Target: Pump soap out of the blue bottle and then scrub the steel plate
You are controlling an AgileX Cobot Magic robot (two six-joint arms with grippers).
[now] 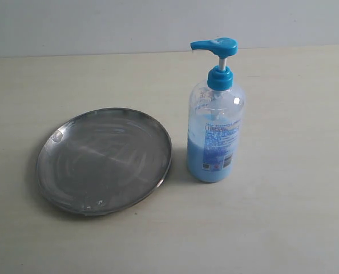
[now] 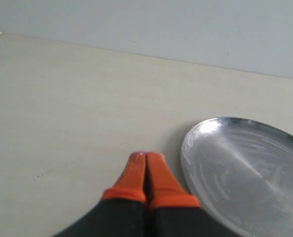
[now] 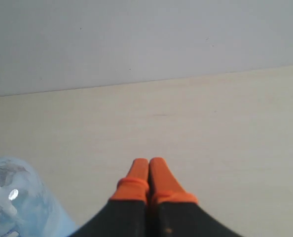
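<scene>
Left gripper (image 2: 146, 158): jaws pressed together, empty, over bare worktop (image 1: 283, 217), with the steel plate (image 1: 104, 161) rim just beside them. Right gripper (image 3: 149, 160): jaws pressed together, empty, with the blue bottle (image 1: 215, 131) close by. Exterior view: plate lies flat front-left, surface streaky. Bottle stands upright near its right rim, slightly farther back, not touching. Soap (image 1: 210, 162) fills the lower part. Pump head (image 1: 215, 47) spout faces the plate side. Wall (image 1: 101, 23) behind.

Streaky silver steel plate (image 1: 104, 161), clear blue bottle (image 1: 215, 128) with bright blue pump, light blue soap (image 1: 199, 162)
</scene>
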